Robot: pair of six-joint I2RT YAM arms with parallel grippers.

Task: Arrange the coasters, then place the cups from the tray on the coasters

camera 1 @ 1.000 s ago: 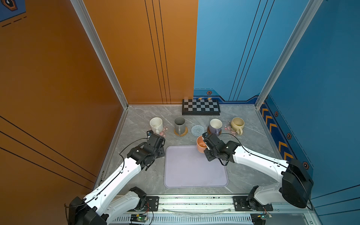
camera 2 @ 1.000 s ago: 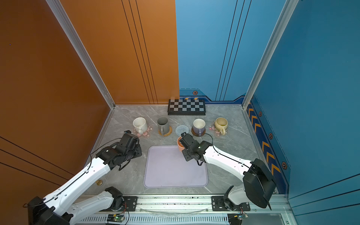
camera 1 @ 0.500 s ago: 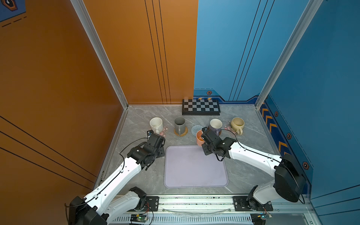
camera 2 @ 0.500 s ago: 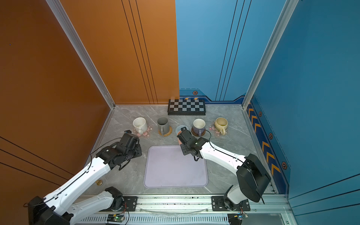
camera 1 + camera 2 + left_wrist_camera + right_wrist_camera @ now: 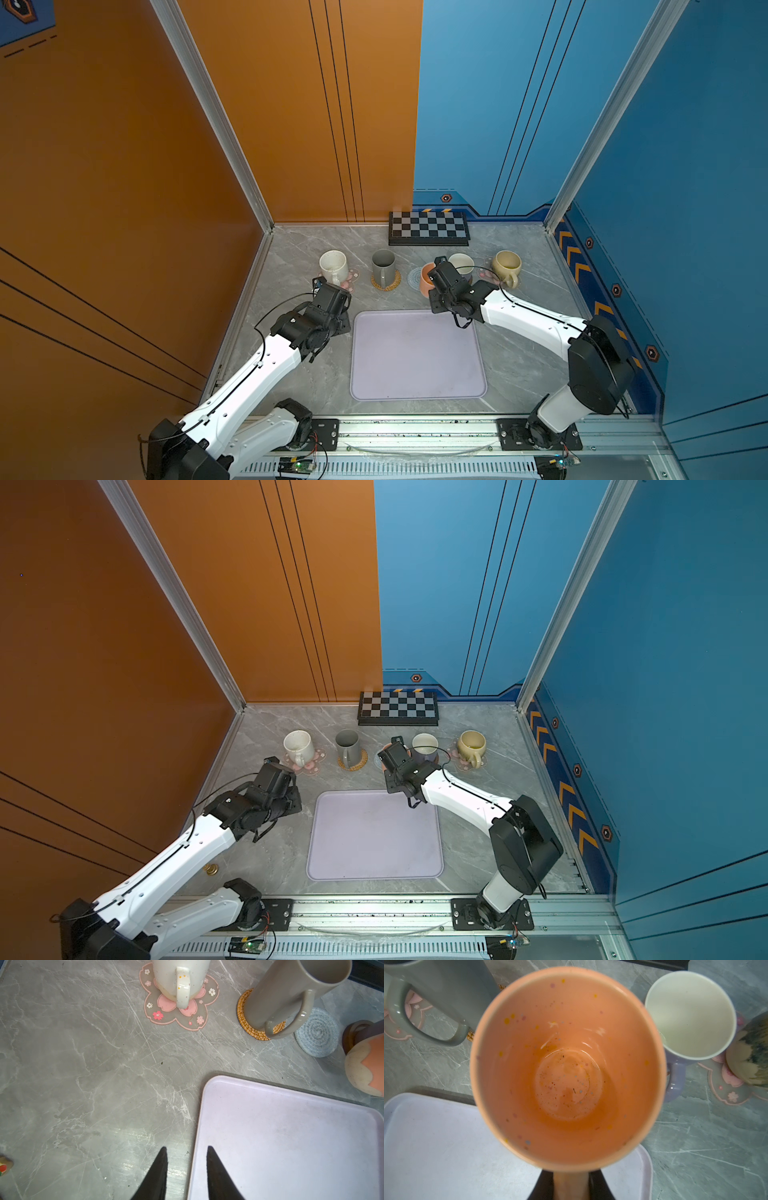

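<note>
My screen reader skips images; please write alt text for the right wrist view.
An orange mug, gripped by its handle in the right gripper, fills the frame, overlapping the lavender tray. A tall grey mug, lavender mug and beige mug stand beyond.

Filling view: orange mug [image 5: 566, 1068], speckled inside, handle pinched in claw [image 5: 570, 1186], over tray [image 5: 436, 1136] corner. Beside it, lavender mug [image 5: 689, 1016], cream inside; opposite side, grey mug [image 5: 442, 991]; marbled counter [image 5: 706, 1147] beneath.
</note>
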